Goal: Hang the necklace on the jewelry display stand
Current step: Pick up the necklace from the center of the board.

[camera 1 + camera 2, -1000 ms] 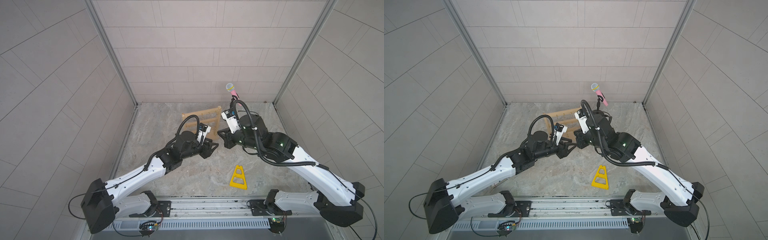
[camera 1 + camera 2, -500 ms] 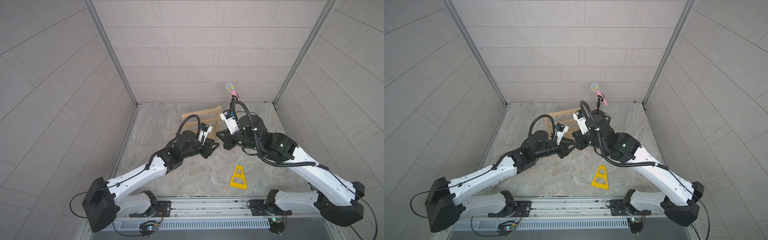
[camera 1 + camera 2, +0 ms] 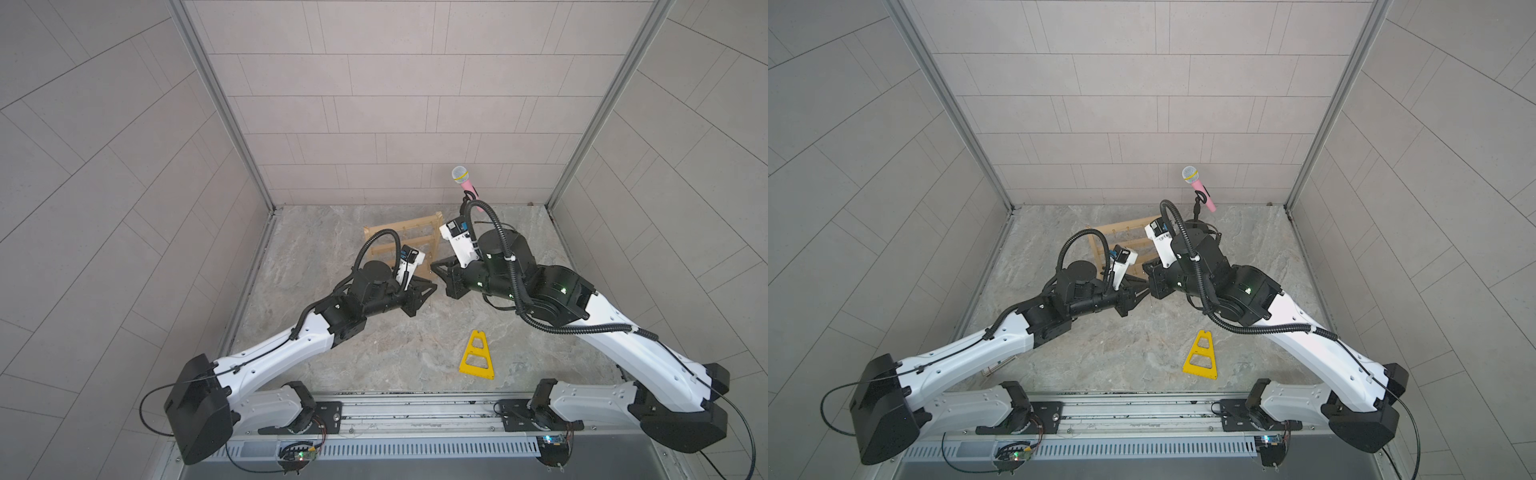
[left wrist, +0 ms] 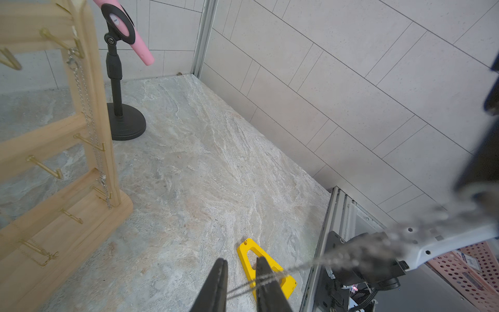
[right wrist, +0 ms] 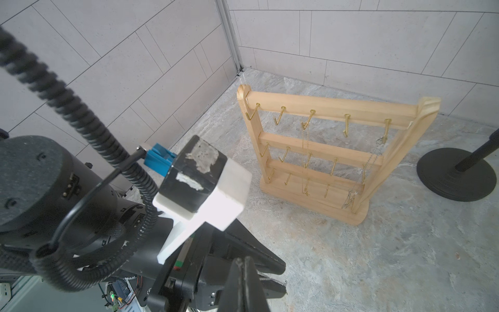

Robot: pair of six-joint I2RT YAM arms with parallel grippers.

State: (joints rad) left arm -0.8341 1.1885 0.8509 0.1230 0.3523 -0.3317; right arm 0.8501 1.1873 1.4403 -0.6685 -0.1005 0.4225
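The necklace (image 4: 299, 267), a thin silvery chain, runs in two strands from my right gripper across to my left gripper (image 4: 241, 260). The left jaws stand a little apart, and the strands cross the gap and lie over one finger. My right gripper (image 5: 243, 260) is shut, holding the chain's other end. In both top views the two grippers (image 3: 428, 286) (image 3: 436, 268) meet tip to tip just in front of the jewelry display stand (image 3: 432, 237), a pale wooden rack with gold hooks (image 5: 324, 108). Other chains hang on the rack.
A pink microphone (image 3: 465, 183) sits on a black round-based stand (image 4: 125, 121) behind and to the right of the rack. A flat yellow triangular frame (image 3: 477, 356) lies on the stone floor nearer the front. Tiled walls close in three sides.
My left jaws have narrowed around the chain. Both grippers stay nearly where they were, in front of the rack.
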